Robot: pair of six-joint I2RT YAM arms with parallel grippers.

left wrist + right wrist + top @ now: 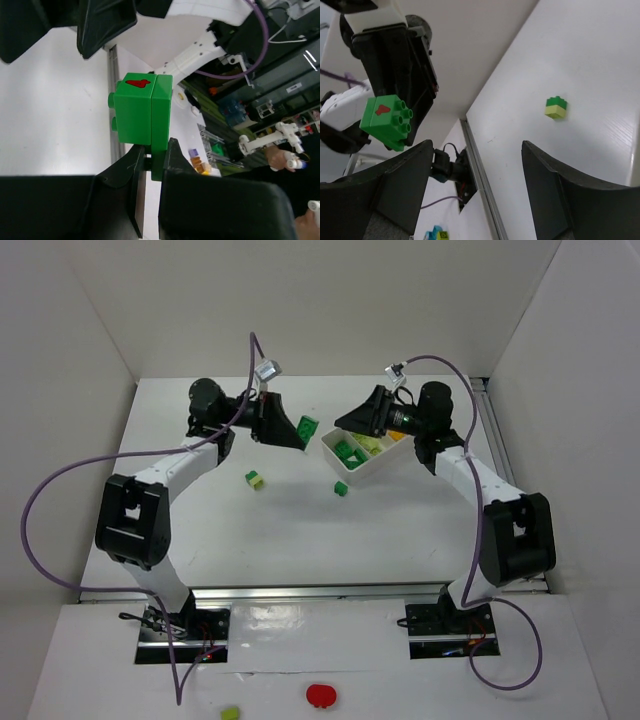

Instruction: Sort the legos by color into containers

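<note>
While several bricks lie in the white tray, I judge sorting part done: left gripper clamps a green brick just left of it, right gripper gapes empty, and a two-tone brick and a small green brick wait nearer on the table.

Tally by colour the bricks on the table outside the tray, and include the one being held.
Green: 2, the held brick in the left gripper and the loose brick on the table
Green-over-lime stack: 1
Total: 3
</note>
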